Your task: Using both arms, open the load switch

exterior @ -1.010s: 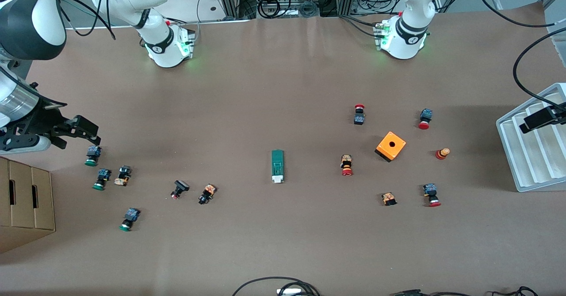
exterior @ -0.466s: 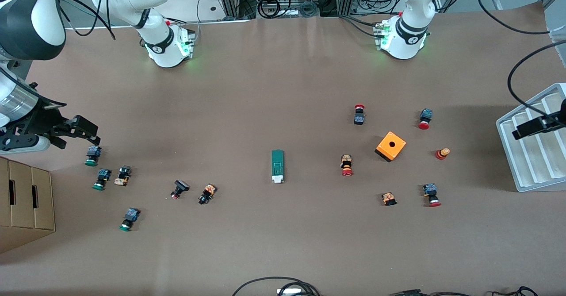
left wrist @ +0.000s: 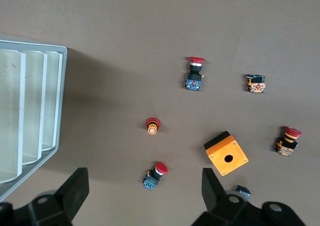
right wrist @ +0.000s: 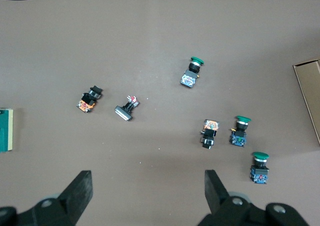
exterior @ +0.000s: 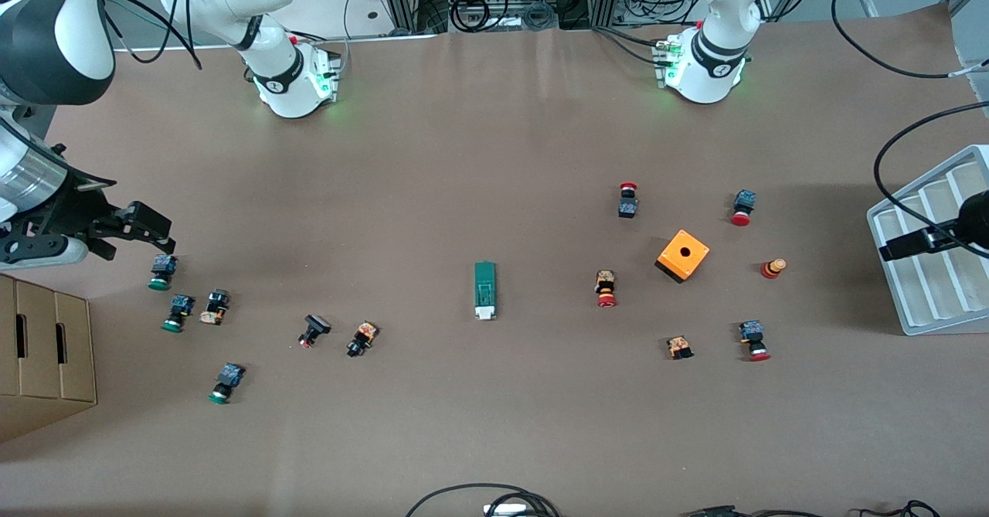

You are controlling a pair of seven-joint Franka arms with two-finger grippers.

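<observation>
So, quick rundown of where things sit
load switch: the small narrow dark-green rectangular plastic block with a white sliding tab (exterior: 484,290) lies flat on the brown paper-covered table (exterior: 494,424), about midway between the two ends, white tab toward the front camera, nothing touching it
neighbours: the orange square box with a hole (exterior: 683,255) and the red-capped pushbuttons (exterior: 606,288) lie toward the left arm's end, the green-capped pushbuttons (exterior: 161,271) toward the right arm's end, all well apart from the switch
handling guess: looks light and rigid, smooth plastic, so I'd bet it skids on the paper if only one side gets pushed
where to grab: my take is one gripper pinches the green body across its long sides, the other takes the white tab at the end and pulls it along the length
left gripper: the left gripper (left wrist: 142,188) hangs over the edge of the white slotted tray (exterior: 919,270) at its own end, fingers spread wide, holding nothing, camera looking down at the red buttons
right gripper: the right gripper (right wrist: 148,191) hovers over the green buttons near the cardboard box (exterior: 42,347), fingers also wide apart and empty
progress: neither arm is near the switch, so the opening isn't started
</observation>
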